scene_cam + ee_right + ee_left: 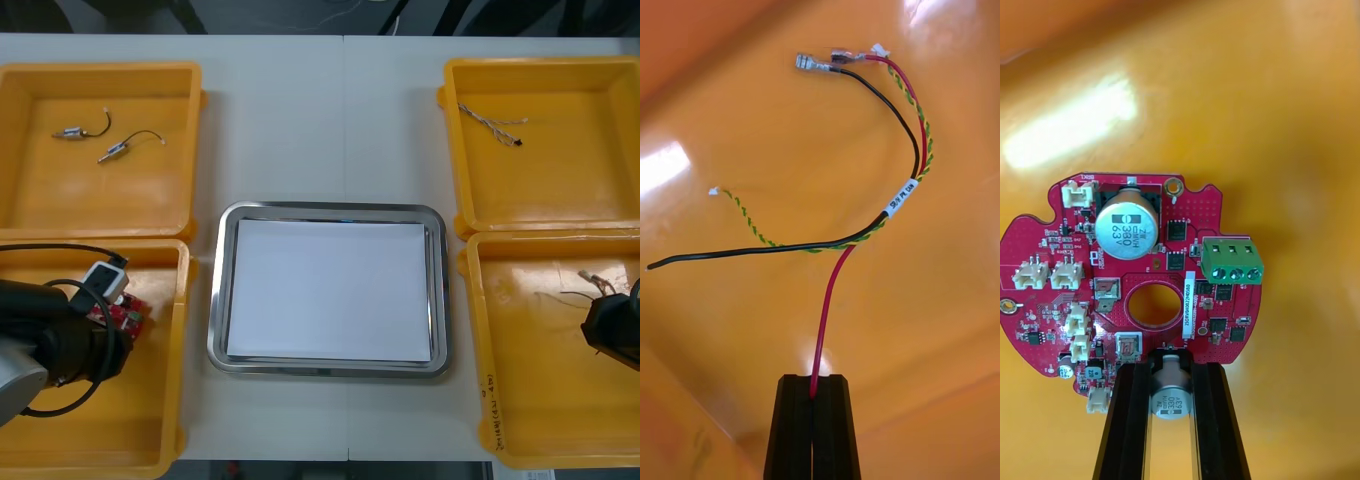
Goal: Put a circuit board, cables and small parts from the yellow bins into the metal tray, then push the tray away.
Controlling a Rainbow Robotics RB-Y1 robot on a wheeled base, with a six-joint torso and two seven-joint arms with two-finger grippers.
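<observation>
Glossy, smooth yellow plastic bins (100, 205), slick enough for white glare patches (orange at the wrists). Shallow rectangular metal tray (216, 300), rim polished mirror-bright, inside flat matt white like paper. Round red circuit board (1199, 210), lacquered to a soft sheen, with dull silver metal capacitor cans (1127, 225) and a green plastic terminal block (1232, 261). Thin red, black and yellow-green plastic-sheathed cable (900, 201), smooth, tipped with shiny metal terminals (809, 64) in clear plastic sleeves. Matt black fingers (1127, 420) on left gripper (1171, 367) and right gripper (812, 379).
</observation>
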